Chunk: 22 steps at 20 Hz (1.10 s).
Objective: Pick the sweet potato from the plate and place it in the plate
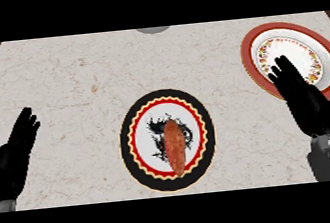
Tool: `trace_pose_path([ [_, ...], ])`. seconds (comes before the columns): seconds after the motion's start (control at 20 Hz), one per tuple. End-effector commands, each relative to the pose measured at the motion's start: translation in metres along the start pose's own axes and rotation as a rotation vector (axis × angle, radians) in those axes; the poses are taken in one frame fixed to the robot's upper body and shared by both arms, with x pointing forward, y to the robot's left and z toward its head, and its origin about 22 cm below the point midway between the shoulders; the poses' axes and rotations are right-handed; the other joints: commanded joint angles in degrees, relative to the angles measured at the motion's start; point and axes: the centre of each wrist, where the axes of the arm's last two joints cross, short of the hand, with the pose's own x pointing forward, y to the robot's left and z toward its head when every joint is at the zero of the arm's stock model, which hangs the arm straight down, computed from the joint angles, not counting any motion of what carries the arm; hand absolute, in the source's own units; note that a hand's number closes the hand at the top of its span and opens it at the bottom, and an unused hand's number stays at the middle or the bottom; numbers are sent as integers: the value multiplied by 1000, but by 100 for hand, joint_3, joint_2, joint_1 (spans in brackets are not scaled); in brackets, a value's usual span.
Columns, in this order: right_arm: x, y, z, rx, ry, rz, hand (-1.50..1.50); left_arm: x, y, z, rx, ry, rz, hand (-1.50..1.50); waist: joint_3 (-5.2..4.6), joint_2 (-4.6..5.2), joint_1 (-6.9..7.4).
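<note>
An orange-brown sweet potato point(175, 147) lies lengthwise in the middle of a black-rimmed plate point(138, 121) with a red and yellow zigzag ring, at the counter's centre front. A second plate point(251, 50), red-rimmed with a white flowered centre, sits at the far right. My right hand point(305, 101) is open with straight fingers, lying over that red plate's lower edge, well right of the sweet potato. My left hand point(10, 153) is open at the left edge, fingers up, apart from both plates.
The counter top point(76, 82) is pale marble. A grey round object point(152, 30) shows at its far edge, top centre. Dark floor shows past the counter's far corners.
</note>
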Motion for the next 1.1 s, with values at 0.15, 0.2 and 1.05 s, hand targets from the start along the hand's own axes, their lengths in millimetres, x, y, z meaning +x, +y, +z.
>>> trace_pose_path([
  [0.15, 43, 109, -23, 507, -96, -104, 150, -11, -33, -5, -9, 62, -22, 0, 7, 8, -23],
  [0.2, 49, 134, -20, 629, -112, -110, 150, -1, -33, -14, -5, 82, -15, 0, 11, 12, -11],
  [1.05, -40, 116, 0, 766, -364, 295, -150, -10, -78, -13, -54, 172, 0, 0, 11, -13, -98],
])
